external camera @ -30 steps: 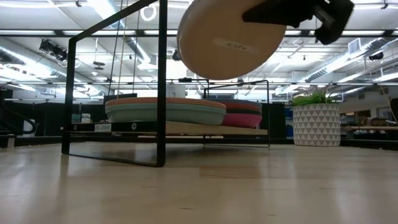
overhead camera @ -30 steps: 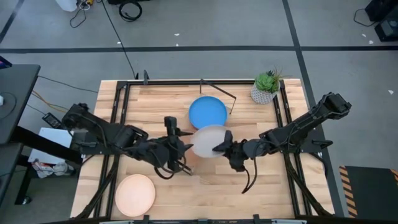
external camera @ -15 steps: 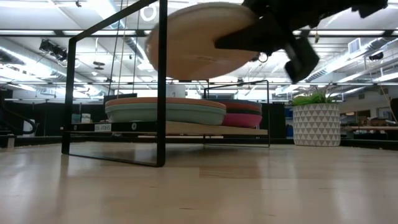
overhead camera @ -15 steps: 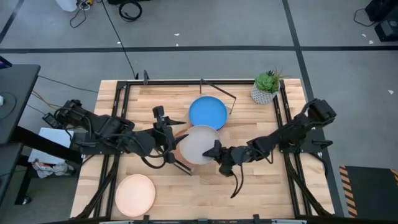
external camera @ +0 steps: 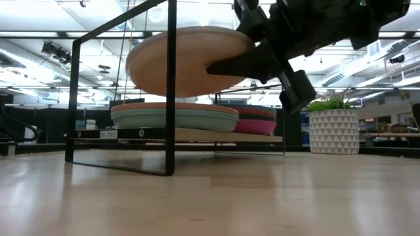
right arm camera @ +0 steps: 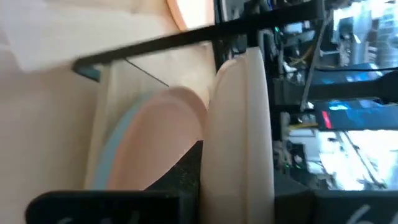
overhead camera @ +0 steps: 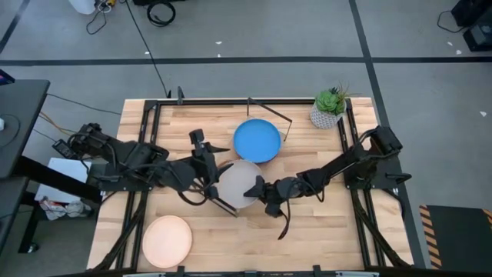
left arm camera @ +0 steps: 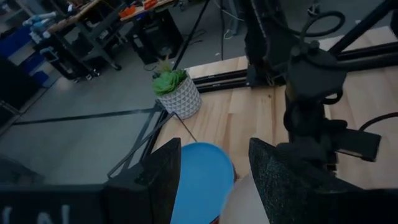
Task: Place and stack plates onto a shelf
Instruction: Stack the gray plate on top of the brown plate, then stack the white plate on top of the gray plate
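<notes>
My right gripper (overhead camera: pixel 256 187) is shut on a cream plate (overhead camera: pixel 237 183) and carries it above the shelf (external camera: pixel 197 136), a pale board on black wire legs. On the board a terracotta plate (external camera: pixel 174 106) lies on a teal one (external camera: pixel 174 119), with a magenta plate (external camera: pixel 256 124) beside them. A bright blue plate (overhead camera: pixel 257 140) shows farther back. My left gripper (overhead camera: pixel 209 165) is open and hovers just left of the carried plate; its wrist view looks between its fingers (left arm camera: pixel 165 180) at the blue plate (left arm camera: pixel 202 180). My right gripper pinches the cream plate by its rim on the right side (external camera: pixel 233 62), one finger (external camera: pixel 252 60) showing under the rim. It comes nearly level from the table's right. The plate is lifted clear and lies almost flat above the terracotta and teal stack.
A peach plate (overhead camera: pixel 167 240) lies on the table near the near-left corner. A potted plant in a white patterned pot (overhead camera: pixel 329 108) stands at the far right. A tall black wire frame (external camera: pixel 170 85) rises in front of the shelf.
My right gripper has carried the cream plate down and toward the table's left and near edge; the plate has gone from tilted to almost level above the stack. My left gripper drew back toward the left early on, then stayed still.
</notes>
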